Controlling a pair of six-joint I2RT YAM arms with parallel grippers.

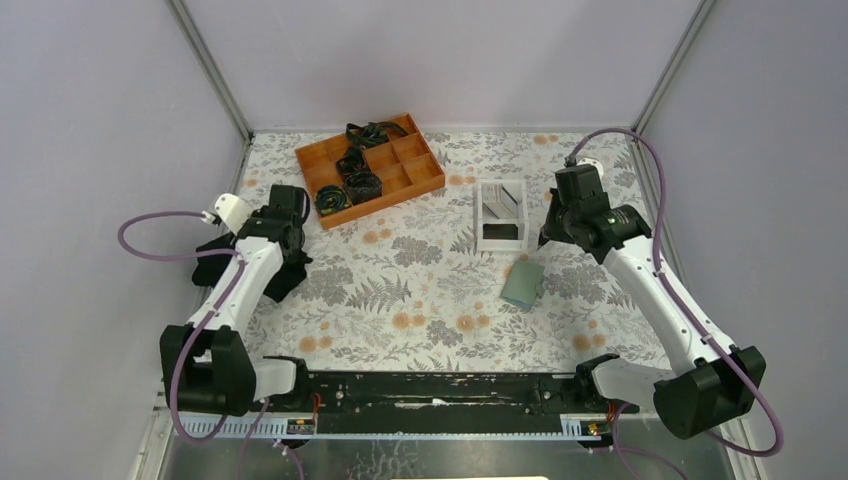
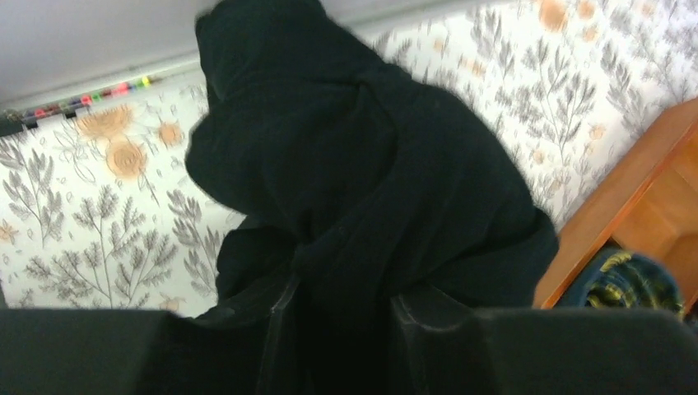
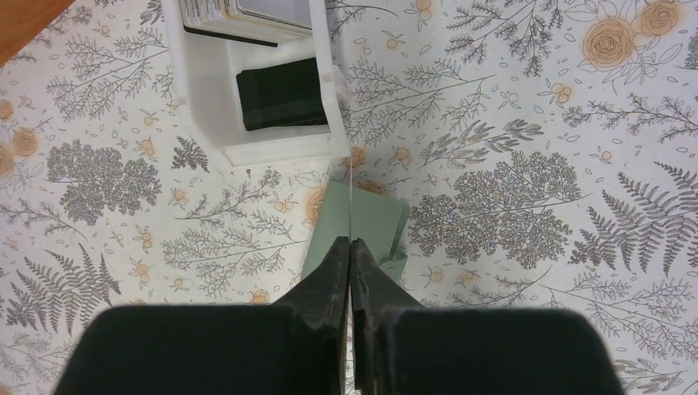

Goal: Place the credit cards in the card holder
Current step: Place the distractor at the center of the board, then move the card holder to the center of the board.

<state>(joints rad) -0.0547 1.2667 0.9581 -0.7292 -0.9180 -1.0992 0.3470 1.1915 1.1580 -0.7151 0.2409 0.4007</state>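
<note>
The left end effector is pressed into a bunched black cloth; I cannot tell whether its fingers clamp it. To the right, an orange box sits at the back of the table. Further right, a white tray holds credit cards. The card holder lies flat just beside the tray. Above it, the right end effector pinches one credit card, seen edge-on.

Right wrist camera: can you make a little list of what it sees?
right pincer: shut on a thin card, seen edge-on
card holder: green, lying flat on the table, below the pincer tips
white tray: holds a black card and a stack of cards
task: thin card not yet in the holder
</note>
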